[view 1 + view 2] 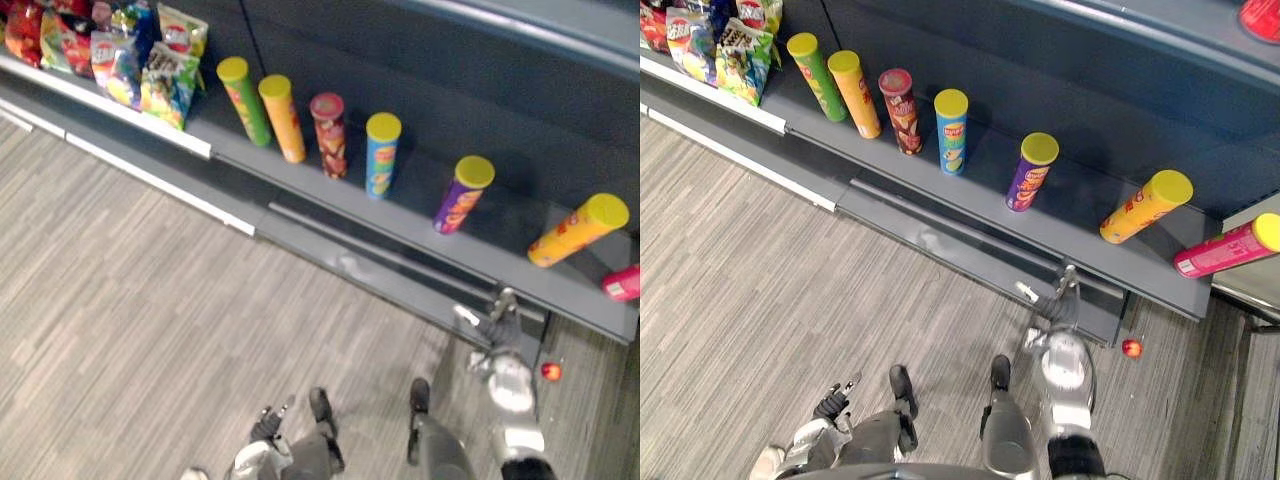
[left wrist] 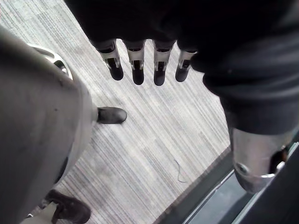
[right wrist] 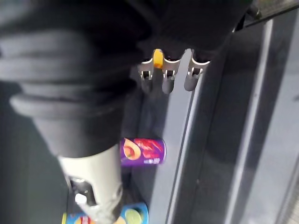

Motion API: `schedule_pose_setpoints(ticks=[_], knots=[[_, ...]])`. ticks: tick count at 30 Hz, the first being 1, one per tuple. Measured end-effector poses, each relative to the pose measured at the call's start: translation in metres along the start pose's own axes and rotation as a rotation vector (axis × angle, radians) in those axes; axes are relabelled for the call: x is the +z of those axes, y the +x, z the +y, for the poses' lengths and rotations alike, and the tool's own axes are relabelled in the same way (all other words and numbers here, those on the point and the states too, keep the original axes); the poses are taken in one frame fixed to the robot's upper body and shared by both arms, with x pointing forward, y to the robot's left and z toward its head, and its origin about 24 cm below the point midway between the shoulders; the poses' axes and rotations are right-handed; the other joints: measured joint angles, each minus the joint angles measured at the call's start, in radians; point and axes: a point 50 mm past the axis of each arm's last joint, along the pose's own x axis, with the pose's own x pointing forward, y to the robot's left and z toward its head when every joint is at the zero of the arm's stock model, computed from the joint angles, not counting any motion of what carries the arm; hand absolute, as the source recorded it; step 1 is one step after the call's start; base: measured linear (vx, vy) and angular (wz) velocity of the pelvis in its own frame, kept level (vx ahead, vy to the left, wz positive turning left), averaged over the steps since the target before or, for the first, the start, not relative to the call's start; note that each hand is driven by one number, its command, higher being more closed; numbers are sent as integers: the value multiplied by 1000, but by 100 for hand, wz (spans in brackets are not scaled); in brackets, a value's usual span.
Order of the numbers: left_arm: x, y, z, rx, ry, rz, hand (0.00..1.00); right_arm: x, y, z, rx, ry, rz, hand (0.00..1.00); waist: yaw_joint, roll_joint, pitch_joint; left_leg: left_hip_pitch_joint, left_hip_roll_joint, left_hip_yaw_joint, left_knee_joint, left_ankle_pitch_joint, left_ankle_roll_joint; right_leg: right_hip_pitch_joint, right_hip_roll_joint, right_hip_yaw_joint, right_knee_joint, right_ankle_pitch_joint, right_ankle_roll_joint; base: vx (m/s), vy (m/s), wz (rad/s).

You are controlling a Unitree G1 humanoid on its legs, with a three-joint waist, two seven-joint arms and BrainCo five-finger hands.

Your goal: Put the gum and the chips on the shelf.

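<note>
Both the left hand [image 1: 268, 425] and the right hand [image 1: 1058, 308] are empty, fingers straight. Chip cans [image 1: 951, 132] stand on the shelf [image 1: 1080, 225]. A small red thing [image 1: 1131, 347], possibly the gum, lies on the floor just right of the right hand.

Floor [image 1: 150, 300]: grey, fine streaked planks. Dark grey shelf [image 1: 415, 205] runs diagonally above it; dark back panel [image 1: 400, 60] behind, grey base ledge [image 1: 350, 262] below.
</note>
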Motion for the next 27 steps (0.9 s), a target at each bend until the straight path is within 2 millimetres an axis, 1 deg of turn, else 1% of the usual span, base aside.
schedule_pose_setpoints(ticks=[2,4,6,7,9,10,11,13,15,16,18,20,23,27], knots=[[-7,-2,8,25,0,17,0,-23,-23,4,84,1,97,0,-1,-8,-26,30,-4,4,-14,-6,-4,27,1,8,-16,3,2,69,25,-9],[-13,-4,13,41,-11,31,0,-44,-41,0,114,-9,192,0,-1,-12,-48,49,-5,5,-18,-12,-5,49,2,8,-28,3,2,64,9,-3],[-20,-7,20,63,-26,48,0,-77,-64,-11,119,-29,353,0,-1,-18,-80,78,-4,9,-34,-12,-6,72,6,7,-33,3,1,64,1,-4],[-22,-8,21,65,-22,51,0,-85,-70,-14,114,-32,393,0,-1,-19,-85,84,-3,9,-35,-13,-7,79,7,7,-34,3,1,62,-5,-2],[-26,-10,24,80,-29,62,0,-113,-92,-28,83,-41,554,0,0,-19,-99,112,-1,15,-35,-20,-8,106,8,7,-40,1,0,39,-7,-7],[-29,-10,26,85,-35,67,0,-119,-98,-32,67,-42,595,0,1,-19,-108,115,0,21,-35,-21,-8,106,9,9,-40,1,-1,18,-5,-17],[-34,-13,29,96,-41,79,0,-130,-108,-39,24,-22,666,0,2,-20,-124,121,1,30,-36,-24,-9,107,8,17,-40,0,-2,22,-5,-19],[-39,-15,33,112,-57,92,0,-137,-110,-48,-39,-6,706,0,-1,-20,-133,139,3,34,-37,-27,-10,124,8,20,-41,-3,-5,6,-6,-9],[-43,-16,33,120,-78,100,0,-147,-115,-61,-115,-1,782,0,8,-24,-149,158,5,30,-42,-36,-16,142,10,13,-42,-15,-11,-28,-9,7],[-44,-17,32,119,-82,105,0,-150,-117,-63,-130,1,804,0,12,-24,-150,163,6,29,-42,-36,-16,150,10,11,-42,-17,-13,-23,-7,9],[-48,-18,30,118,-94,118,0,-157,-127,-72,-191,1,868,0,26,-21,-166,166,5,28,-43,-37,-15,156,8,6,-42,-18,-12,-8,-3,7],[-52,-20,31,125,-110,123,0,-165,-143,-81,-268,26,953,0,29,-15,-174,170,3,23,-43,-36,-15,170,7,-7,-43,-18,-12,1,-2,13],[-55,-21,32,134,-143,124,0,-170,-155,-85,-310,42,1020,0,28,-12,-176,185,3,23,-43,-36,-15,187,7,-9,-44,-18,-12,0,-1,3],[-57,-22,32,126,-127,130,0,-171,-158,-86,-325,47,1035,0,29,-10,-193,186,1,10,-44,-36,-14,195,7,-21,-46,-20,-10,0,-4,7]])
